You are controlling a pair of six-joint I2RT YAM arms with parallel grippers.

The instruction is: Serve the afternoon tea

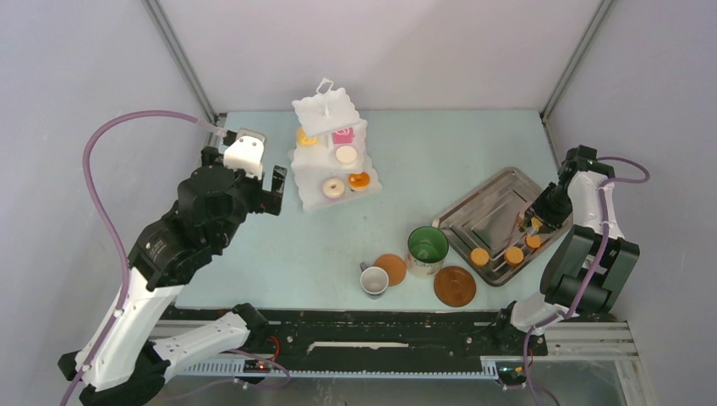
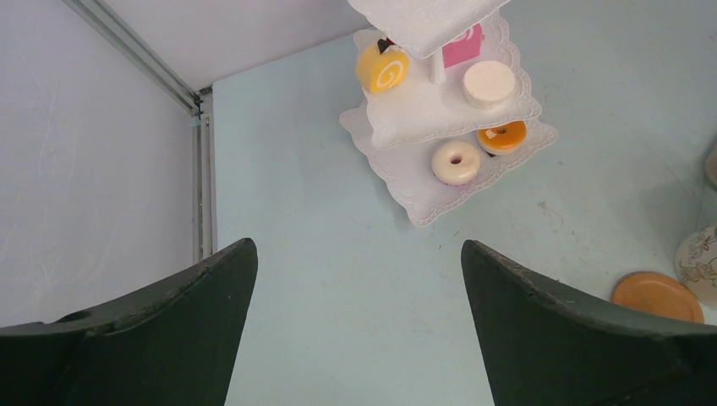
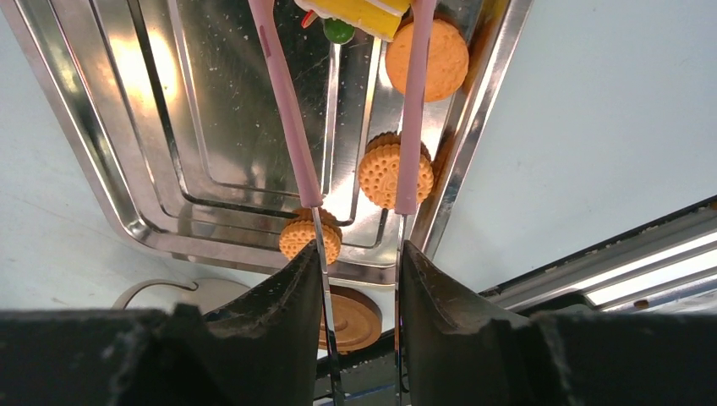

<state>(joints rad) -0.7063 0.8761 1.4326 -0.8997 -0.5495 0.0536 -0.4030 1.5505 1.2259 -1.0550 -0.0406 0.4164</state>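
Nearest the arm bases we see a small white cup beside a flat orange-brown disc, a round brown saucer and a green-lined mug, all on the pale blue table. Just beyond, the right gripper clamps thin pinkish tongs over the grey rectangular metal tray. The tray holds three orange ridged biscuit rounds, and a yellow wedge lies between the tong arms. The left gripper hangs empty with its jaws spread wide. Farthest, the white three-tier scalloped stand carries a yellow swirl roll, a pink cake, a white round, a white doughnut and an orange ring pastry.
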